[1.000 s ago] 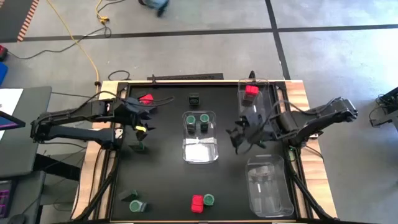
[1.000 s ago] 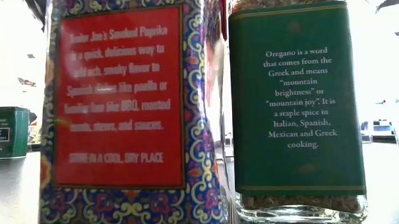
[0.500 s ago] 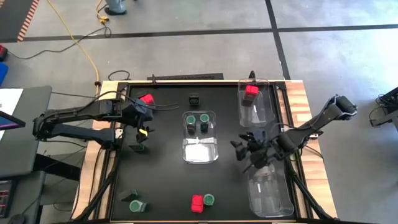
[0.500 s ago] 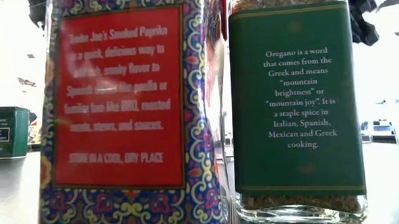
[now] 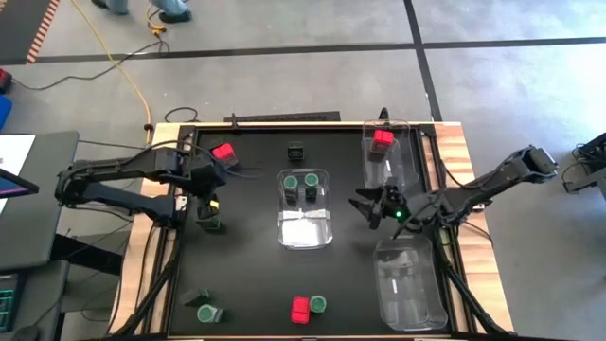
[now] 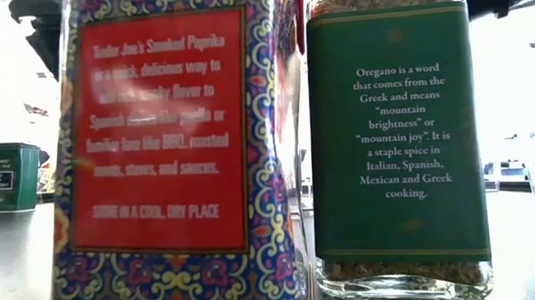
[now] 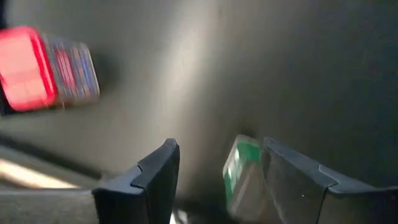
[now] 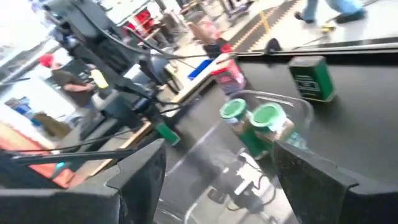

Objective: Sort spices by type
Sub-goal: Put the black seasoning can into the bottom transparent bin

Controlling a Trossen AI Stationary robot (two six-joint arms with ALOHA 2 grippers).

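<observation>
In the high view my left gripper [image 5: 210, 197] is open just on the far side of a green-topped jar [image 5: 211, 224] standing on the black mat. In the left wrist view that jar [image 7: 239, 177] shows between the open fingers, close beside one of them; no touch shows. A red box [image 5: 223, 152] lies beyond it. My right gripper [image 5: 371, 205] is open and empty, between the middle bin [image 5: 305, 232] and the right-hand bins. Two green-topped jars [image 5: 300, 180] stand in the middle bin, and a red box [image 5: 383, 137] sits in the far right bin [image 5: 388, 166].
A dark tin [image 5: 296, 150] stands on the mat's far side. A red box [image 5: 301, 309] and a green jar [image 5: 318, 304] stand at the near edge, filling the low view. Two more green pieces [image 5: 204, 306] lie near left. A clear bin [image 5: 409, 284] sits near right.
My left gripper has moved toward the table's near edge, from beside the red box to the green jar. My right gripper first swung toward the near right bin, then came back toward the far side and the middle bin. No spice has moved.
</observation>
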